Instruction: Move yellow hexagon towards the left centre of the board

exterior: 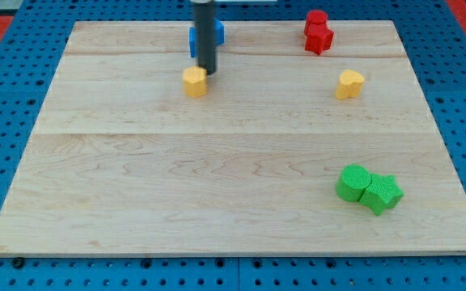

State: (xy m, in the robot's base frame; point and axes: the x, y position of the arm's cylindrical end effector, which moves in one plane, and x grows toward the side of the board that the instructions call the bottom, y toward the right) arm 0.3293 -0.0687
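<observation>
Yellow hexagon [194,82] upper left of centre on table [217,178], touching my tip [207,73] at its upper right. Blue block [217,34] behind rod. Rightward: red block [318,32], yellow heart-like block [349,83], two touching green blocks [368,189]. No fingers; nothing gripped.

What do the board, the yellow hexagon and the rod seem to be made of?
The board looks like pale wood, matt: grain lines and joined planks show. The yellow hexagon seems moulded or printed plastic: even colour, dull sheen, though foam cannot be excluded. The rod is dark and smooth, perhaps metal or plastic; my tip stands at the hexagon's upper right edge, seemingly touching it.
</observation>
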